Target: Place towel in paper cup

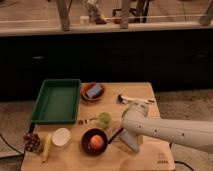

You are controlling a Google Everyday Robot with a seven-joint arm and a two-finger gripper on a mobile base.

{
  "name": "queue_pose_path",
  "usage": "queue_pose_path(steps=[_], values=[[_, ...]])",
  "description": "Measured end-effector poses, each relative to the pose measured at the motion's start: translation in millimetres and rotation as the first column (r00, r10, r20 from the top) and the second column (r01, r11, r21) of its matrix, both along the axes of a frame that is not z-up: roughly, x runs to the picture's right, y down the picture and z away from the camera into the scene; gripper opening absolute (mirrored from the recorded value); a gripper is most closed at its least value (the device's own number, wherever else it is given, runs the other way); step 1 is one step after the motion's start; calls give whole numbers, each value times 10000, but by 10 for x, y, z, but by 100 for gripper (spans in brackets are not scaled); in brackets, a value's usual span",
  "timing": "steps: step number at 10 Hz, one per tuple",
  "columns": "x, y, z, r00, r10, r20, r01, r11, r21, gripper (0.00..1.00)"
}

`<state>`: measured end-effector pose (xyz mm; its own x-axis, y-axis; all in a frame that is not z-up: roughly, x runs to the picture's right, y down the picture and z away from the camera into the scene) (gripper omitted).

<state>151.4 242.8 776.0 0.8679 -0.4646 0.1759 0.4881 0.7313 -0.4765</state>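
The white paper cup (61, 137) stands upright near the table's front left, between a banana and a black bowl. My white arm reaches in from the right. My gripper (122, 138) is low over the table at the front middle, just right of the black bowl (94, 142) and well right of the cup. A grey towel at the gripper is partly hidden by the arm's end.
A green tray (56, 100) lies at the back left. A red bowl (93, 91) holds a blue thing. A small green cup (104, 119), a fork, a white-handled tool (135, 99), a banana (46, 147), grapes (32, 142) and an orange in the black bowl are nearby.
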Motion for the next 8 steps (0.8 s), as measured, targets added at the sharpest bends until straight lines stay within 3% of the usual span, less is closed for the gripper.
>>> queue_pose_path(steps=[4,8], values=[[104,22,22,9977,662,-170,-668,9969,-415,80],[236,109,55,9847,1675,-474,-1716,9797,-1041,80]])
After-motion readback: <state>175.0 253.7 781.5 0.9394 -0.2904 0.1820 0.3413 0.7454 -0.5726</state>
